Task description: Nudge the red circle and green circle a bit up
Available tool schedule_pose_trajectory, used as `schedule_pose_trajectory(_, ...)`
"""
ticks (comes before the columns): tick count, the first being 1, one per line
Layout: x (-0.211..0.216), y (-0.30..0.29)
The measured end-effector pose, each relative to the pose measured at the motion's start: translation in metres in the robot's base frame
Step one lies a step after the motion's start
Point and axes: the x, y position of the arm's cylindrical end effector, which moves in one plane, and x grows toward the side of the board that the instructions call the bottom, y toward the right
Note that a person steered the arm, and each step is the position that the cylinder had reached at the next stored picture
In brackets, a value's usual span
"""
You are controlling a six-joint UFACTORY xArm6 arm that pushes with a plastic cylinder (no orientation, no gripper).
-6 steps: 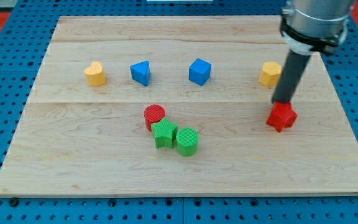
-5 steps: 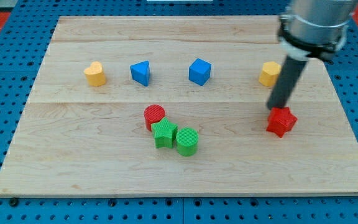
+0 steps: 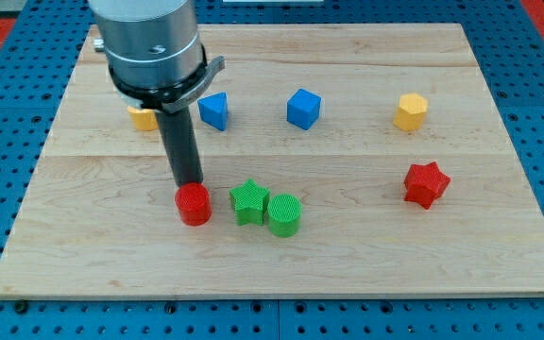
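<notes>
The red circle (image 3: 194, 204) lies left of centre on the wooden board (image 3: 281, 255). My tip (image 3: 189, 183) rests just above it in the view, touching or almost touching its top edge. The green circle (image 3: 284, 214) sits to the right, pressed against a green star (image 3: 249, 202). The star lies between the two circles, a small gap from the red one.
A yellow heart (image 3: 142, 117) is partly hidden behind the arm at upper left. A blue block (image 3: 214, 110) and a blue cube (image 3: 303, 108) sit along the upper row, a yellow hexagon (image 3: 410, 111) at upper right. A red star (image 3: 427, 183) lies at right.
The arm swept from the red star at the right across to the left. The red circle has shifted down and left, away from the green star.
</notes>
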Motion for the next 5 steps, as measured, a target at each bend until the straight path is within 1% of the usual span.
schedule_pose_trajectory(1,0.002,-0.027)
schedule_pose_trajectory(2,0.025,-0.085)
schedule_pose_trajectory(3,0.053,-0.036)
schedule_pose_trajectory(4,0.054,0.057)
schedule_pose_trajectory(5,0.054,0.120)
